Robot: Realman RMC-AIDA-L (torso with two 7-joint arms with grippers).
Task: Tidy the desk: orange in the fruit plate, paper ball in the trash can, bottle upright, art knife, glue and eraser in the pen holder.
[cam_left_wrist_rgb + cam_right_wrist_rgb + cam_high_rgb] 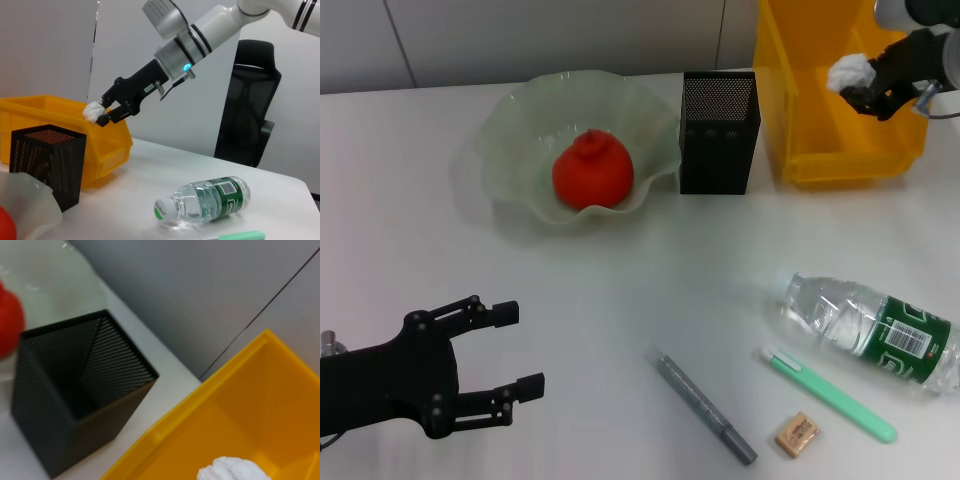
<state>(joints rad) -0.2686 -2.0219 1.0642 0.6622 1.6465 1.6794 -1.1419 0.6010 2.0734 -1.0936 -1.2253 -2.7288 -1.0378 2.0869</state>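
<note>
- I see my right tool (860,88) pinching the white paper ball (849,72) between its black fingers, held above the open yellow trash can (800,150).
- From the left wrist view the right tool (106,111) hangs over the trash can (107,150) with the paper ball (93,110) at its tip (not touching the rim).
- The right wrist view shows the paper ball (232,471) just over the trash can (240,430) interior, the pen holder (75,400) beside it.
- The black mesh pen holder (718,132) stands just beside the trash can, away from the right tool.
- The orange (592,171) sits in the pale-green fruit plate (525,130), beside the pen holder.
- My left tool (510,350) hovers low over the table (400,240), fingers spread, gripping nothing.
- Well below the right tool the bottle (865,330) lies on its side; next to it lie a green art knife (830,394), the tan eraser (797,433) and a grey pen-shaped glue (705,406).
</note>
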